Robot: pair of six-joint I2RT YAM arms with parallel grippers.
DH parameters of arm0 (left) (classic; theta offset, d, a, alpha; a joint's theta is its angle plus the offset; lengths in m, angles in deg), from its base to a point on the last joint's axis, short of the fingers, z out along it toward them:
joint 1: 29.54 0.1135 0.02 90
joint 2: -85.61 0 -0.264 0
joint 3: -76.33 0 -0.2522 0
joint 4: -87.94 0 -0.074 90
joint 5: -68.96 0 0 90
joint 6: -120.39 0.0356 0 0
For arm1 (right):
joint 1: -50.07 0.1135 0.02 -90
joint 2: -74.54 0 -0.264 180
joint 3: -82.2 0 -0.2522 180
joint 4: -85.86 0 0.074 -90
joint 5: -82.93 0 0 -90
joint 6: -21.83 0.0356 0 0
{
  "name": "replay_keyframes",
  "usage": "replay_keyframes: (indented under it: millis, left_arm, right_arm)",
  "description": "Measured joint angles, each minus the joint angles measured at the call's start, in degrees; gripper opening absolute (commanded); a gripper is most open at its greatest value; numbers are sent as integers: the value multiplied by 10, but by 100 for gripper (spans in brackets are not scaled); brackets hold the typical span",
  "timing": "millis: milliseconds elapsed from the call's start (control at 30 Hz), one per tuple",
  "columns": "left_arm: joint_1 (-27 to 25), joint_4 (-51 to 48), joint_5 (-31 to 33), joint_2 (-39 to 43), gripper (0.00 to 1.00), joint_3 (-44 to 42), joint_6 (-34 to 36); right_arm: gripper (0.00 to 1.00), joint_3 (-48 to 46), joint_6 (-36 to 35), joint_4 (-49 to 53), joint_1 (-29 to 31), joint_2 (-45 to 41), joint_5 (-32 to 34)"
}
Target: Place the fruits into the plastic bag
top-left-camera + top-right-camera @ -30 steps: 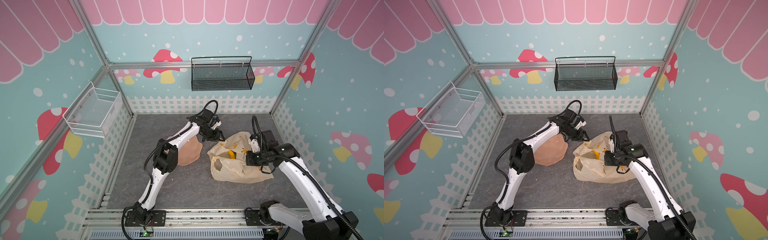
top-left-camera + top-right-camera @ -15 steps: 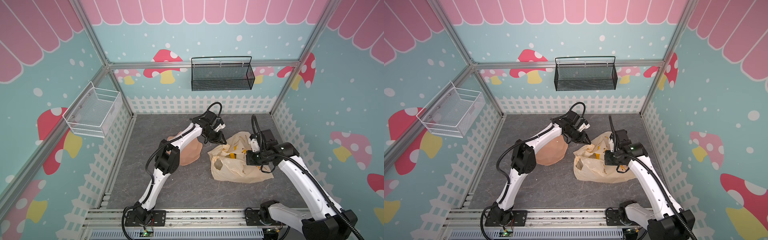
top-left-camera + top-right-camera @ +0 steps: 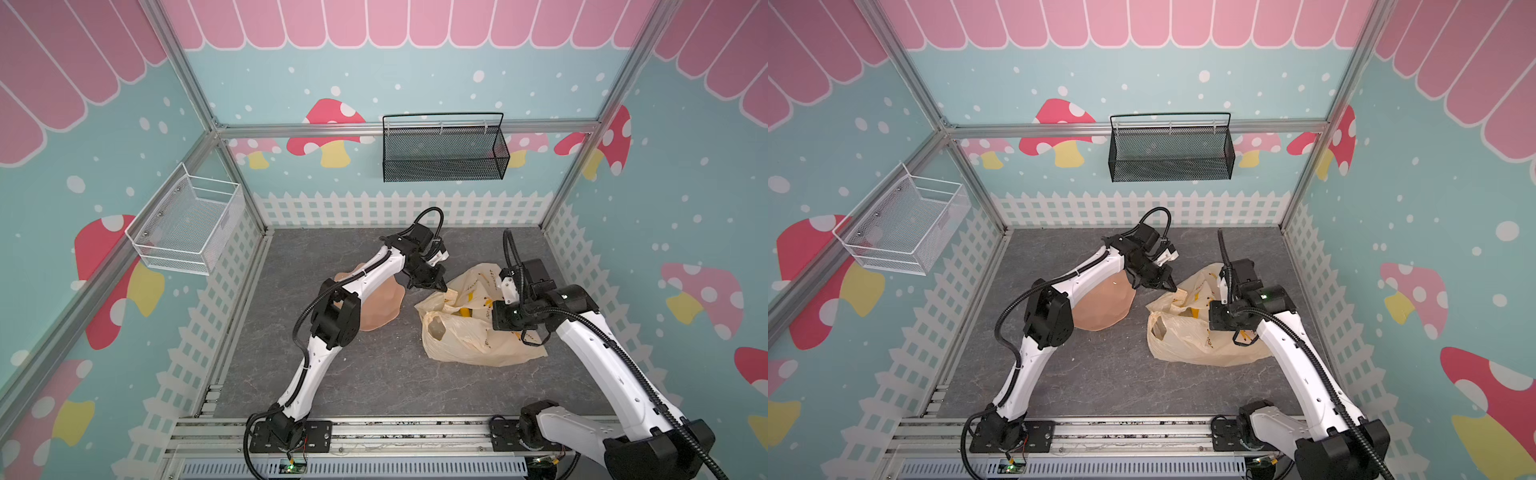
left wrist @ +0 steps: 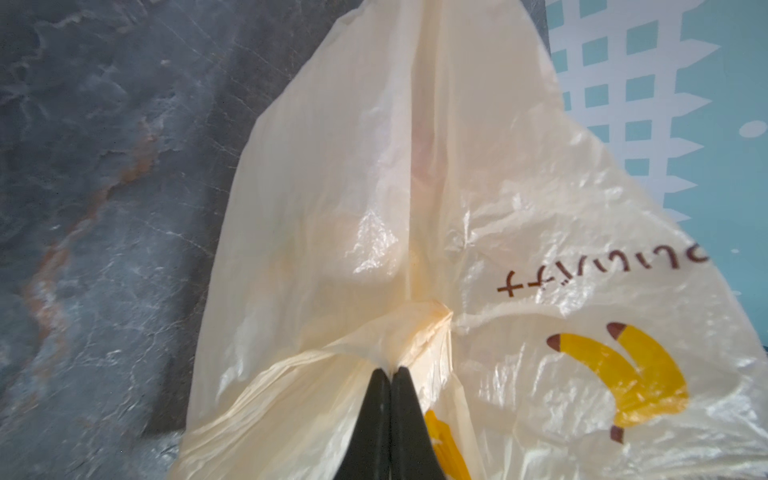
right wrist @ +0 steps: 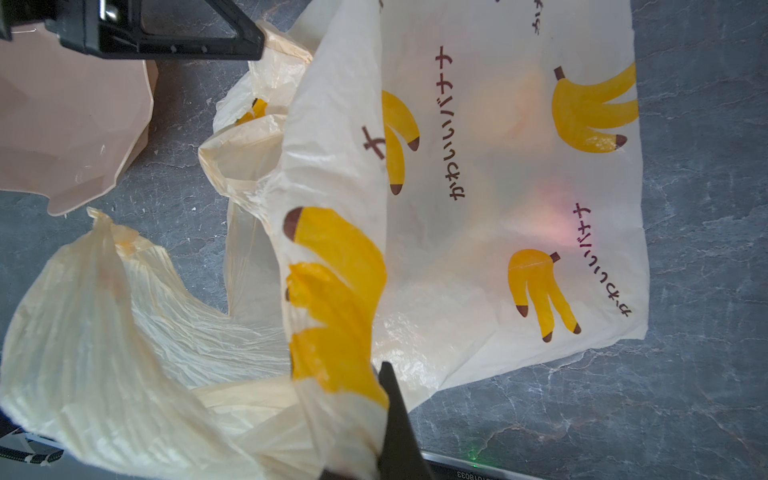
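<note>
Plastic bag [image 4: 353, 187] pinched between left gripper [image 4: 390, 372] jaws; right gripper [image 5: 380, 374] jaws likewise.

thin crinkly glossy plastic bag [image 5: 478, 232], matt stone-look floor [image 4: 104, 187]

Leaving lots of bare desk [image 3: 386, 382] open all along the front. Keeping a strip free along the back fence [image 3: 395, 208] too. Blocking the right middle with the crumpled plastic bag [image 3: 465, 340]. Filling the left middle with the pink dish [image 3: 386, 303], leaving only a thin gap beside the bag. Crowding the bag's mouth from both sides with the left hand [image 4: 390, 374], pinching a bag handle, and the right hand [image 5: 386, 374], pinching the bag's edge. Hanging high on the walls as a black basket [image 3: 444, 153] and a white basket [image 3: 187, 232], staying well clear of the desk.
</note>
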Motion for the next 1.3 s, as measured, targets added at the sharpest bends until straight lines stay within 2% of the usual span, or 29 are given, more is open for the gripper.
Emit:
replay_keyframes:
  millis: [133,400,467,600,767,800,833,967,1067,1167,1300]
  left_arm:
    - [5,24,19,30,0,-30,-17]
    - [35,123,26,186,0,-126,-56]
    - [39,148,23,220,0,-153,-63]
    - [42,205,17,268,0,-222,-83]
    - [42,268,10,283,0,-290,-115]
    - [42,275,8,283,0,-298,-118]
    - [42,281,7,283,0,-304,-121]
    - [42,303,0,283,0,-316,-129]
    - [42,313,-5,287,0,-320,-129]
    - [43,319,-7,292,0,-324,-129]
    - [47,322,-8,302,0,-337,-129]
  right_arm:
    - [0,0,0,0,0,-1,-1]
    - [0,13,17,-6,0,-4,9]
    - [5,13,30,-13,0,-7,10]
    - [38,12,54,-37,0,-22,4]
    - [72,24,89,-62,0,-35,-1]
    - [89,35,96,-66,0,-37,0]
    - [93,47,105,-70,0,-40,2]
    - [94,102,127,-101,0,-71,-9]
    - [90,111,162,-136,0,-103,-60]
    - [90,61,232,-200,10,-145,-122]
    - [89,-21,334,-242,54,-200,-153]
